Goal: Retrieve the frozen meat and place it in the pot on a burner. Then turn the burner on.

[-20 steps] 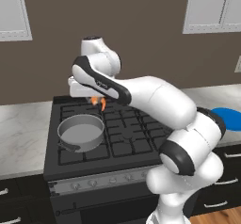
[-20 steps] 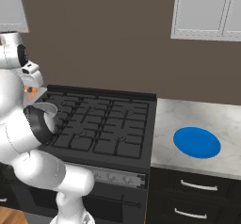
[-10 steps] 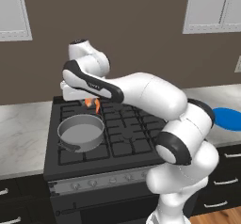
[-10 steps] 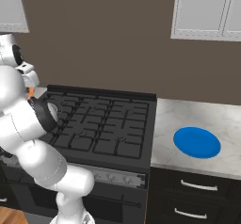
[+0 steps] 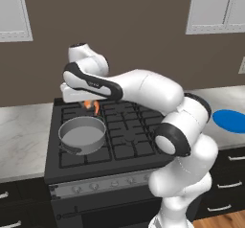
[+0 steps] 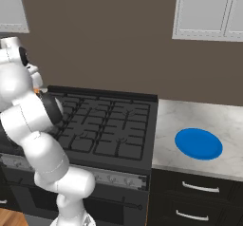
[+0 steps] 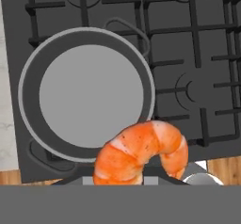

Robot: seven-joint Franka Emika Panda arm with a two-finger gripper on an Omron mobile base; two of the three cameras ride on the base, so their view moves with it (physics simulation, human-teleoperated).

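Observation:
The frozen meat [image 7: 141,155], a small orange curled shrimp, hangs in my gripper [image 5: 91,102], which is shut on it. In the left base view the meat [image 5: 93,107] sits just above the far rim of the pot [image 5: 82,133]. The pot [image 7: 89,96] is shallow, grey and empty, and stands on the front left burner [image 5: 67,158] of the black range. From the hand view the meat lies over the pot's near rim, partly outside it. A sliver of orange [image 6: 35,91] shows behind my arm in the right base view.
A flat blue plate [image 6: 198,143] lies on the marble counter right of the range. A row of knobs [image 5: 115,181] runs along the range's front panel. Bare grates [image 7: 188,91] lie beside the pot. Counter [image 5: 21,131] extends left of the range.
My arm has swung a little to the left with the meat, bringing it from slightly farther right to the pot's far rim. The pot has stayed put.

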